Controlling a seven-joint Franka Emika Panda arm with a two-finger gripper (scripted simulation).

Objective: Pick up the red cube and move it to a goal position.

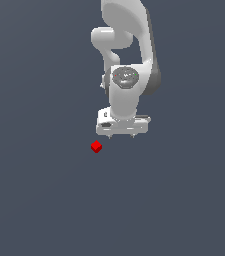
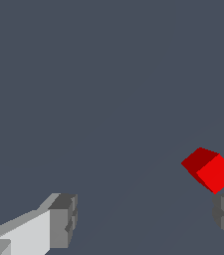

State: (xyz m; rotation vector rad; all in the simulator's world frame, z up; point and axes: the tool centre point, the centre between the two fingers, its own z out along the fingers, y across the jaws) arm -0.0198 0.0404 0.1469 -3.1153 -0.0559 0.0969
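We judged the red cube [image 1: 96, 146] to be light, rigid and smooth-faced, best pinched across two opposite flat sides. It lay on the plain grey surface [image 1: 39, 200], nearest the exterior camera, just off the gripper [image 1: 122, 136] toward the exterior view's left. Our gripper hung behind it with fingers [image 2: 62, 220] spread wide and empty; in the wrist view the cube sat beside one fingertip, not between them.

Arm [image 1: 126, 55] upright, pincer [image 1: 122, 136] down, spread wide
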